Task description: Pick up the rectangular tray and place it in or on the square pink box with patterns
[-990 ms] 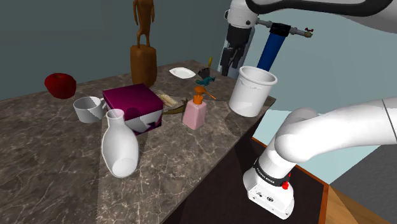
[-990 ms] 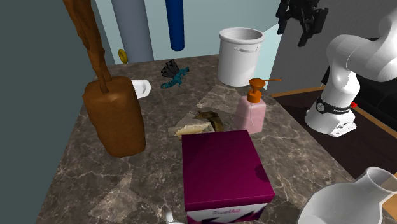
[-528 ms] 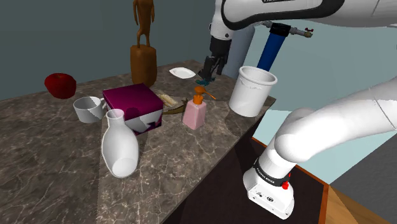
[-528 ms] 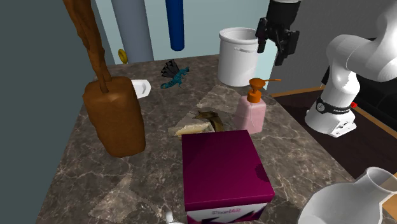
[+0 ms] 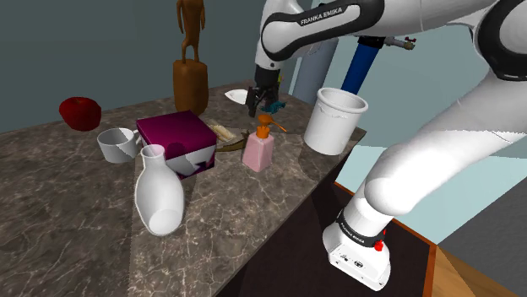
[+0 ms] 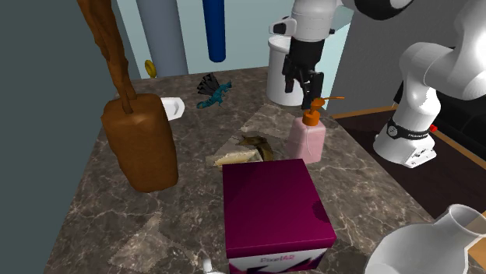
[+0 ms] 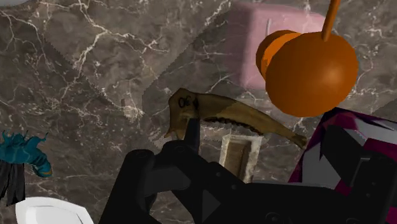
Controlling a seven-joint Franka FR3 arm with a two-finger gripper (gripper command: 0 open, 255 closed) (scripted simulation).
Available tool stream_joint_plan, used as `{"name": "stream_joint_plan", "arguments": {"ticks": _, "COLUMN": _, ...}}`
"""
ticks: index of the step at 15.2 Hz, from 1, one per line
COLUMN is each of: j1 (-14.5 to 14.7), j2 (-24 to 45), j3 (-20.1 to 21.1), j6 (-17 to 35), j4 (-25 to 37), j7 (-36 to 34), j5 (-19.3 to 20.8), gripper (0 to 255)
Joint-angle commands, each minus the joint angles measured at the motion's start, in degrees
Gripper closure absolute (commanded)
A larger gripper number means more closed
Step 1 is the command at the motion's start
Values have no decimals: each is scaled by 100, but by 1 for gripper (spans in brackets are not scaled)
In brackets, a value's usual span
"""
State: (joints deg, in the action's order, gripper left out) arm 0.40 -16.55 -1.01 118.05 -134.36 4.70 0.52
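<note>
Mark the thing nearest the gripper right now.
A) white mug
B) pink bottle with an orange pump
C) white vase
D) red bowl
B: in the second exterior view the gripper hangs just above the orange pump of the pink bottle, and the wrist view shows that pump large and close.
</note>
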Motion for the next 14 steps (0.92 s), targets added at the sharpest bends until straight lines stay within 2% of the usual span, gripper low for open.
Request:
{"name": "stream_joint_plan", "arguments": {"ticks": 1, "j1": 15, "j2": 443, "j3": -18, "j6": 298, "j4": 177, "j7": 6, "j5": -95, "gripper": 0}}
{"name": "stream_joint_plan", "arguments": {"ticks": 8, "j1": 30, "j2": 1970, "j3": -53, "j6": 1073, "j4": 1011, "j7": 132, "j5": -484, "gripper": 0}}
{"name": "stream_joint_plan", "arguments": {"ticks": 14, "j1": -18, "j2": 3291, "j3": -1, "j6": 1446, "j4": 2023, "j7": 262, "j5": -844, "gripper": 0}}
